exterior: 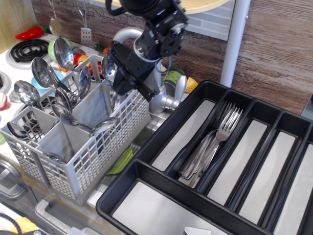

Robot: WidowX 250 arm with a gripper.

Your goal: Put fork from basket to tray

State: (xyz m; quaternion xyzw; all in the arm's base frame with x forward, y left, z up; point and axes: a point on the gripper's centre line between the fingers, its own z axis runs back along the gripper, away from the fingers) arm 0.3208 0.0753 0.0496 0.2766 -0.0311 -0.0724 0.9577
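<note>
The light grey lattice basket [105, 142] stands at the left with several steel spoons upright in it. My gripper [128, 87] hangs tilted over the basket's far right corner, its dark fingers just above the rim. A shiny steel utensil head [108, 68] shows right beside the fingers, with a thin handle running down into the basket. It is a spoon, but I cannot tell whether the fingers hold it. The black tray [146, 171] lies to the right, and several forks [215, 142] lie in its second long compartment.
A chrome tap [159, 93] stands right behind the gripper. A white post [234, 44] rises behind the tray. A stove burner [27, 49] and colourful toy items lie at the far left. A green object [122, 161] lies between basket and tray.
</note>
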